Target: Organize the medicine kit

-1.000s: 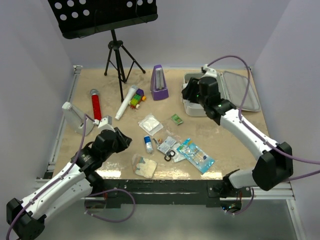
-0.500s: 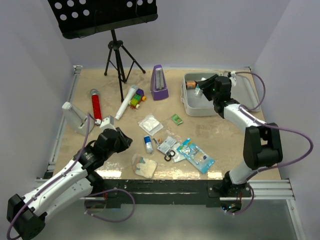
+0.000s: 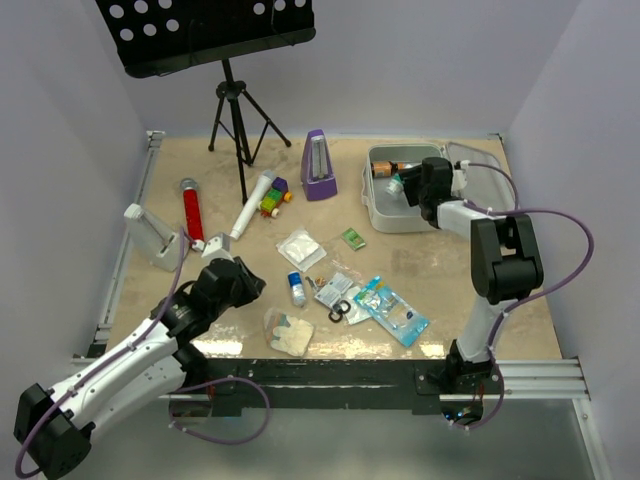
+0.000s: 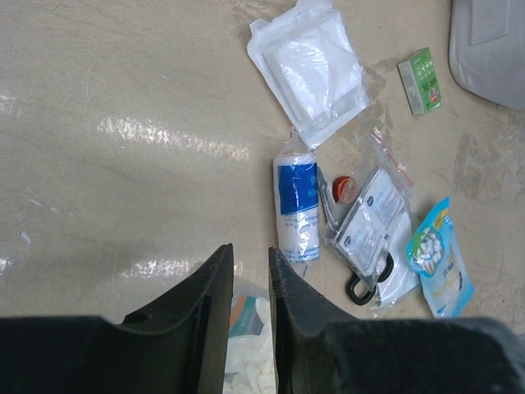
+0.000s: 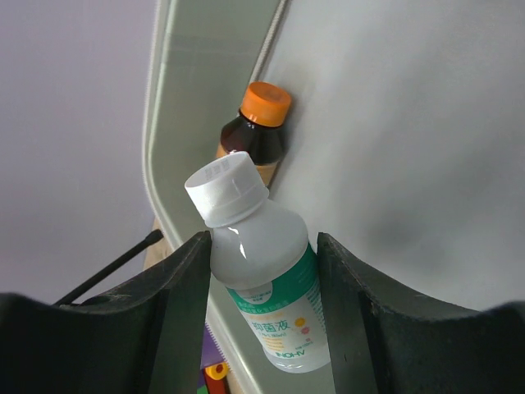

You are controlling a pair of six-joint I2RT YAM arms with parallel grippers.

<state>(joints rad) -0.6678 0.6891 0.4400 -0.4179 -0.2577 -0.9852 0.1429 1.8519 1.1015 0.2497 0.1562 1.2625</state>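
The medicine kit (image 3: 388, 214) lies open at the back right, its lid (image 3: 492, 190) flat to the right. My right gripper (image 3: 408, 186) is inside its tray, shut on a white bottle with a green label (image 5: 267, 275), held tilted above the tray floor (image 5: 410, 123). A brown bottle with an orange cap (image 5: 258, 131) lies by the tray wall (image 3: 385, 168). My left gripper (image 3: 243, 281) hovers low, jaws nearly together and empty (image 4: 251, 250), over a bag of gloves (image 4: 246, 349).
Loose on the table: a gauze packet (image 4: 312, 70), a small green box (image 4: 421, 80), a blue-white roll (image 4: 297, 205), sachets (image 4: 365, 226), a blue packet (image 4: 439, 263). At the back: a purple metronome (image 3: 319, 166), a music stand tripod (image 3: 238, 110), a red microphone (image 3: 191, 210).
My right arm has swung right and folded, bringing the white bottle down into the kit's tray. My left gripper has stayed about where it was.
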